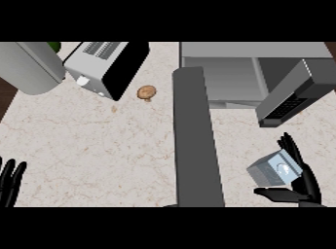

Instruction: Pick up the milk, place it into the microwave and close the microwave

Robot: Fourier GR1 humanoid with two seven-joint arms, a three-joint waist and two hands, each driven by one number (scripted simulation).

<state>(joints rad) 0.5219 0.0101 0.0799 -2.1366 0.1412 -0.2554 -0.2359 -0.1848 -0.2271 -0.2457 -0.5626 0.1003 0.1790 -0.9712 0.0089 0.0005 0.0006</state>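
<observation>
**Inspector:** Start with the largest item.

**Assistant:** One counter, pale marbled stone, rectangular, with dark wood flooring past its left and right edges. One microwave at the counter's far edge, right of centre: a grey box, its cavity open. Its door stands open, a long flat grey slab running from the cavity toward the near edge.

**Inspector:** Other appliances?

**Assistant:** One grey cylinder at the far left corner, smooth and rounded. One slot toaster just beside it, silver with a plain black side, set at an angle. One dark grey slanted panel with vents near the far right corner; what it is I cannot tell from this angle.

**Inspector:** The milk?

**Assistant:** One milk carton, a small boxy carton in pale blue-grey with a white round mark on its face. It is near the counter's near right corner, right of the door. It appears tilted, its long axis running from near left to far right, though the hand hides part of it.

**Inspector:** Hands?

**Assistant:** Two, both black. The right hand is open around the milk carton, fingers behind it and thumb stretched out on the near side. The left hand rests at the near left corner, fingers straight and released, pointing up.

**Inspector:** Smallest item?

**Assistant:** One brown mushroom, rounded, lying near the slot toaster toward the far edge.
</observation>
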